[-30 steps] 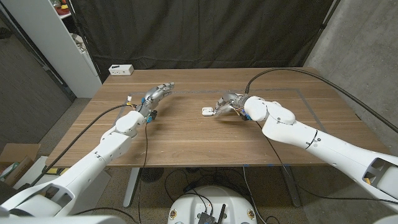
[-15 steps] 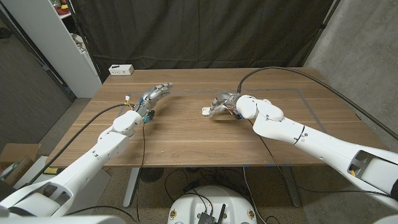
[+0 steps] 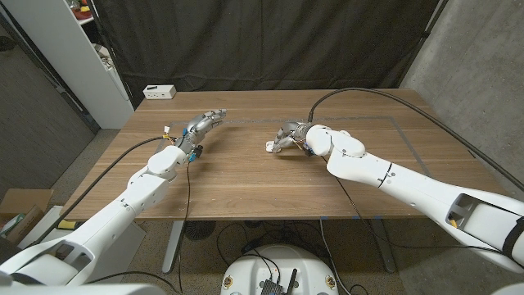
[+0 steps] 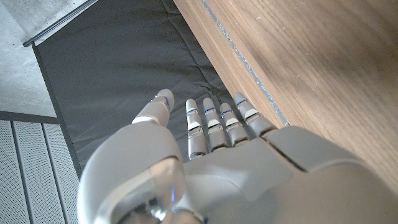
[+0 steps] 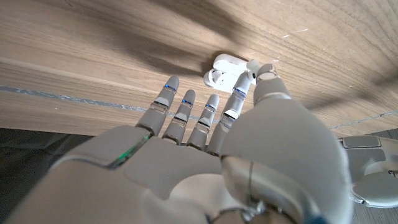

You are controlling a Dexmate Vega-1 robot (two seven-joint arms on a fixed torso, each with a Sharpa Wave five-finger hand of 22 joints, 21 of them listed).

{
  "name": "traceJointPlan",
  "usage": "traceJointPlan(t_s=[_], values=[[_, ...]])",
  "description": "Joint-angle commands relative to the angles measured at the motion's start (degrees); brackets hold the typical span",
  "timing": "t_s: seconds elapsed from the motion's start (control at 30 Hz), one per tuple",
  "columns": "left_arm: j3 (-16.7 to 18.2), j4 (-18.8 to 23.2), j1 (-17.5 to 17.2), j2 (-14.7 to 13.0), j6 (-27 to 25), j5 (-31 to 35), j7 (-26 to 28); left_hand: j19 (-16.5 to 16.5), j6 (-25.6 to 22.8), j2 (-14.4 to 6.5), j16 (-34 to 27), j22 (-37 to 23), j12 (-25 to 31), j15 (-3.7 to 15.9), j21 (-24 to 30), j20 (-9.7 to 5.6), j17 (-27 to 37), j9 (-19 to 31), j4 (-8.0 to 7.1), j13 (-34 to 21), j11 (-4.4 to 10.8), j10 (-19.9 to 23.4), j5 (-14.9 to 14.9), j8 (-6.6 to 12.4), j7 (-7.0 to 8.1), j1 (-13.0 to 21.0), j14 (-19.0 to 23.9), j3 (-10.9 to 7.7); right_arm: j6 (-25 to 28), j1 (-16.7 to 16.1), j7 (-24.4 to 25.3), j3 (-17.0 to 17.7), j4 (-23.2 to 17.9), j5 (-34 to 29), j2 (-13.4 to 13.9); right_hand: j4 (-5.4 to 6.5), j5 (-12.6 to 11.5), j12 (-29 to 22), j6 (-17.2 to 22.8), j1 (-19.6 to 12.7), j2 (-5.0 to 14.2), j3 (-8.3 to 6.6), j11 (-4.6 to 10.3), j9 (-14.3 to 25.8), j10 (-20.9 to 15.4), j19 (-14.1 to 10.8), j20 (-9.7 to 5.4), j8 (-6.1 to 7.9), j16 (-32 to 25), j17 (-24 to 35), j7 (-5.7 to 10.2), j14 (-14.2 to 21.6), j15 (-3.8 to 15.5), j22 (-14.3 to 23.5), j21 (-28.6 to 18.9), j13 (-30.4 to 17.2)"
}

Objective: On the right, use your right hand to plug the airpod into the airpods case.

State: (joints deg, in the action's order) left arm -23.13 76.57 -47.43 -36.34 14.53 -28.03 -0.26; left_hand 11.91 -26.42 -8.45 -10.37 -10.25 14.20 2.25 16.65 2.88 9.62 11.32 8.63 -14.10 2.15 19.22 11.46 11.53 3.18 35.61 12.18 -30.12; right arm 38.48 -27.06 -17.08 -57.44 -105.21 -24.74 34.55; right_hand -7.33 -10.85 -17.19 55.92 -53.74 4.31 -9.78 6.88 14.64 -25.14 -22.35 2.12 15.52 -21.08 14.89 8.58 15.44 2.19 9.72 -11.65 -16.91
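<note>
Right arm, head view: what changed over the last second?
The right hand crept a little to the picture's left, closing on the open white case; its elbow swung inward. The thumb tip appears to pinch an airpod right by the case. The case, the left hand and the table stayed put.

The airpods case (image 3: 273, 147) is seen on the table (image 3: 246, 184) just above frame centre, touched by the right hand (image 3: 288, 136). The left hand (image 3: 205, 124) is placed well apart, centre left.

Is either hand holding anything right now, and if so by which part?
Left hand holds nothing. Right hand reaches the open airpods case; whether it pinches the airpod cannot be told.
</note>
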Motion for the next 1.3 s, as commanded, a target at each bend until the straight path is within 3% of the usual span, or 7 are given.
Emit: traceJointPlan(t_s=[0.03,0.87,1.3], values=[[0.27,-0.10,-0.14,-0.14,0.02,-0.08,0.27,0.48,-0.40,-0.26,0.15,-0.29,-0.07,2.17,-0.06,-0.04,-0.05,0.17,0.15,-0.17,0.03,0.28,0.16,-0.11,-0.12,0.04,0.40,-0.06,-0.94,0.90,2.20,-0.61,3.23,0.75,-2.24,-0.05,-0.44,-0.38,0.28,0.33,0.13,0.10,-0.38,0.30,-0.97,-0.79,-0.01,0.44,-0.54,0.11,-0.39,0.83,7.13,0.32,-0.15,-0.31],[-0.04,-1.50,0.54,0.66,-0.10,-0.17,0.40,0.60,-0.57,-0.20,0.15,-0.31,-0.03,2.13,-0.41,-0.04,-0.07,0.19,0.31,-0.12,0.08,0.51,0.15,-0.13,-0.13,0.21,0.44,0.07,-2.54,2.48,4.05,-1.25,7.60,2.46,-4.15,-0.40,-0.33,-0.28,-0.83,0.22,0.31,0.22,-0.42,0.54,-1.05,-0.81,0.07,-0.18,-0.78,0.06,0.48,1.19,7.22,0.32,0.02,-0.55],[-0.33,-2.47,1.39,0.98,0.03,0.05,0.09,0.69,-0.75,-0.15,0.14,-0.32,-0.04,2.19,-0.58,-0.10,-0.07,0.19,0.34,-0.10,0.05,0.53,0.14,-0.11,-0.14,0.26,0.45,0.18,-3.81,3.10,5.11,-1.47,10.12,3.05,-5.22,-0.64,-0.31,-0.17,-0.54,0.01,0.32,0.25,-0.85,0.52,-0.94,-0.86,0.07,-0.24,-0.79,0.00,0.07,1.18,7.18,0.32,0.07,-0.66]])
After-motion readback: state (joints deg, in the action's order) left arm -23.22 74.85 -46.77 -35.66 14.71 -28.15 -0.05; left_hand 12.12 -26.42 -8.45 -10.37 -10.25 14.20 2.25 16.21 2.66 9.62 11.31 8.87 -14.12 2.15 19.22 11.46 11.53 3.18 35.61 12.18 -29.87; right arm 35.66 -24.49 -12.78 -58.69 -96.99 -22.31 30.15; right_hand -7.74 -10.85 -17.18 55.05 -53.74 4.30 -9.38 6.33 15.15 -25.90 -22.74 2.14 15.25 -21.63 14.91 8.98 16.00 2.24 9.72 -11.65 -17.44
